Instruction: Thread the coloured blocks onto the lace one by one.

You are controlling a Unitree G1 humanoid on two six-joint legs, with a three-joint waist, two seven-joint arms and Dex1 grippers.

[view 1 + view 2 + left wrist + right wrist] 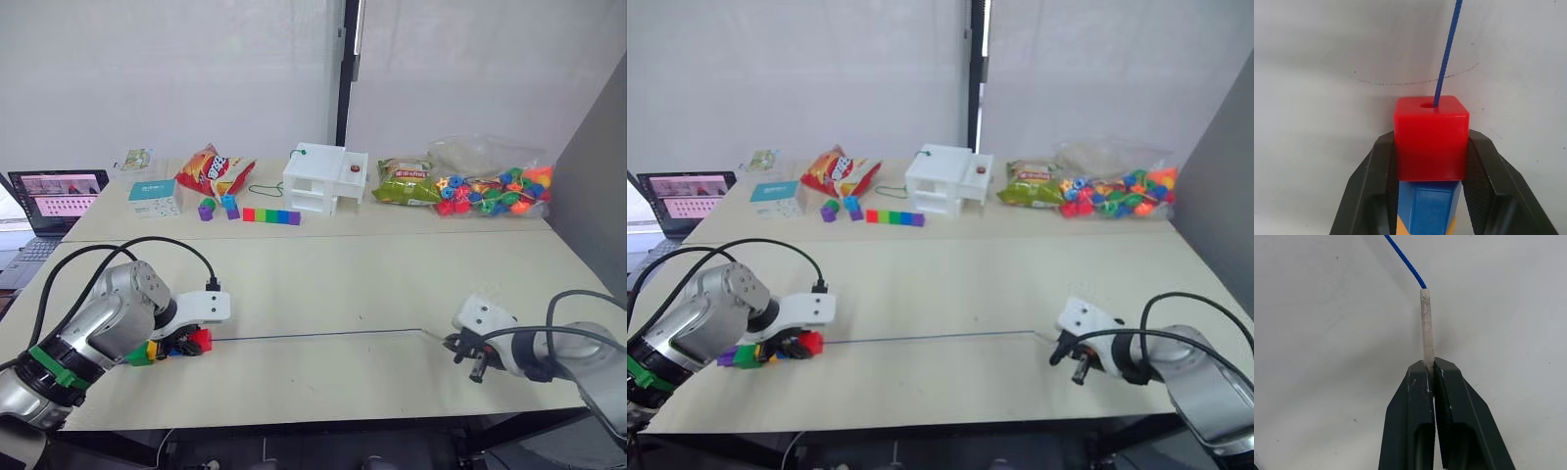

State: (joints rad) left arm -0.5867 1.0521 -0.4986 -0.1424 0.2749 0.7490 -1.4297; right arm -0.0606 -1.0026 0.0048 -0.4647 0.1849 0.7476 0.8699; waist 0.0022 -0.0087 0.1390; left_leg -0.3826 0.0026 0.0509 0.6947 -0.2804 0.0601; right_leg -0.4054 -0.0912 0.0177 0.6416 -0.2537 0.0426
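My left gripper [191, 343] is shut on a red block [1431, 139] at the table's front left. A blue block [1428, 205] and a yellow one [1403, 227] sit in line behind it. A green block [747, 355] and a purple block [725, 359] trail further back under the wrist. The dark-blue lace [313, 335] enters the hole in the red block and runs straight across the table to the right. My right gripper [1432, 364] is shut on the lace's pale stiff tip [1425, 328] near the front right [453, 343].
Along the table's far side lie a joined rainbow bar [271, 215], a few loose cubes [217, 208], a white box [324, 178], snack bags [214, 171], a bag of beads [495, 191] and a teal box [155, 197]. A laptop [54, 201] stands at the far left.
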